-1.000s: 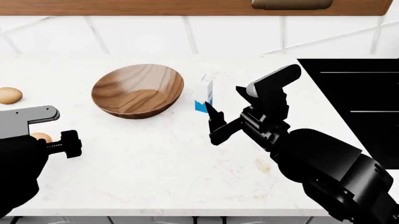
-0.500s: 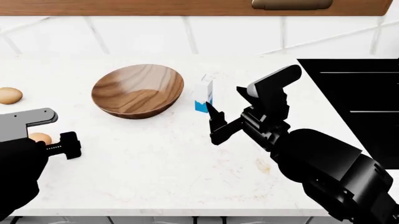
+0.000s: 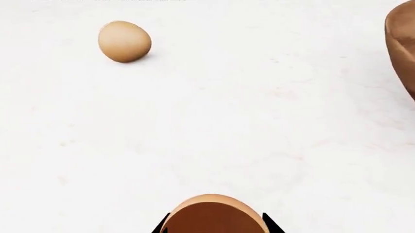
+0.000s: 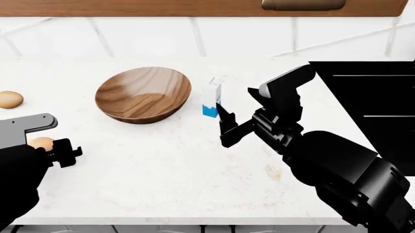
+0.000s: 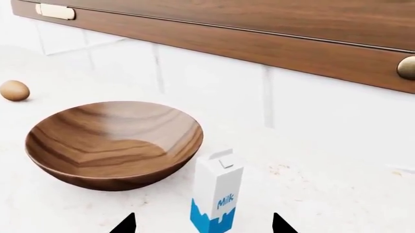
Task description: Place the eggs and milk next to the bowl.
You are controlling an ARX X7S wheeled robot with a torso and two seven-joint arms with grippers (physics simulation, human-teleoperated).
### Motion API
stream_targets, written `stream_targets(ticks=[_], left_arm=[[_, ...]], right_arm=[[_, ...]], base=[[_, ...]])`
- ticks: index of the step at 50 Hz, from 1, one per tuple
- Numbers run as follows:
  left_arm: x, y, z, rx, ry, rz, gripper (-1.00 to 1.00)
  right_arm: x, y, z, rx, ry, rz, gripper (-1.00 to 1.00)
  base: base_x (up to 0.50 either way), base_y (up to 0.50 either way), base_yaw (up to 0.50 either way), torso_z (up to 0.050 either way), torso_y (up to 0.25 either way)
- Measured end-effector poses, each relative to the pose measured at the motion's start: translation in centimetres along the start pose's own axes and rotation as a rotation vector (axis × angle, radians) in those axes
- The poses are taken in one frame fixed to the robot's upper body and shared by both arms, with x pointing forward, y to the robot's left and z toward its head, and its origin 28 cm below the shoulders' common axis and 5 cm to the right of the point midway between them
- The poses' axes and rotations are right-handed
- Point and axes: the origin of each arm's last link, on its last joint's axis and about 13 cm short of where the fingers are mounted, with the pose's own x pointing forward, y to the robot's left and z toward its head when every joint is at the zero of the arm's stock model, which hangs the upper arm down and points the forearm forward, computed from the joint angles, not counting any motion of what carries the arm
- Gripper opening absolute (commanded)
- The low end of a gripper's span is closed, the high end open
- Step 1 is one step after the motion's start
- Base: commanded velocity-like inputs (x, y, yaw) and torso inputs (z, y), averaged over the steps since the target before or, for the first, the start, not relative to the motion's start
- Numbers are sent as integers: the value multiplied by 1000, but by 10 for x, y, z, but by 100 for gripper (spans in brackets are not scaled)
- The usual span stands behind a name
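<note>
Near egg (image 3: 214,216) sat between the left gripper's (image 4: 65,151) fingers, apparently gripped; bowl (image 4: 143,93) lay well off toward the robot's right. Right gripper (image 5: 203,224) open, milk (image 5: 216,193) upright beyond its fingertips, untouched, already just beside the bowl.

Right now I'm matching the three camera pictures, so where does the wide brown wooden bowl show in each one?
Head view: the wide brown wooden bowl sits left of centre on the white counter.
Left wrist view: only its rim shows, cut by the picture's edge.
Right wrist view: it fills the middle-left, with the white and blue milk carton close beside it.
Shared landmark: the far tan egg.
</note>
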Motion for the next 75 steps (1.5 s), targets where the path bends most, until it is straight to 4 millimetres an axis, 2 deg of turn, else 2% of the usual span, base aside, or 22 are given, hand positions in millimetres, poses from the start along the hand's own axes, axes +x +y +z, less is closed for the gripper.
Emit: stream_targets(ticks=[21,40,68,75], left_arm=[[-7,0,2,41,2,31,-100],[-19,-12,22,83,-59,-24,-100],[-30,-63,60,185,-184,-310,-100],[-32,-77,64,212,-201,-395,-100]], right_arm=[[-2,0,1,2,-7,-4,100],[-5,-1,2,6,-22,-10,100],[-13,-5,10,4,-46,-62,100],[-15,-6,12,5,-52,-86,100]], base=[[1,0,0,0,0],[0,0,0,0,0],[0,0,0,0,0],[0,0,0,0,0]])
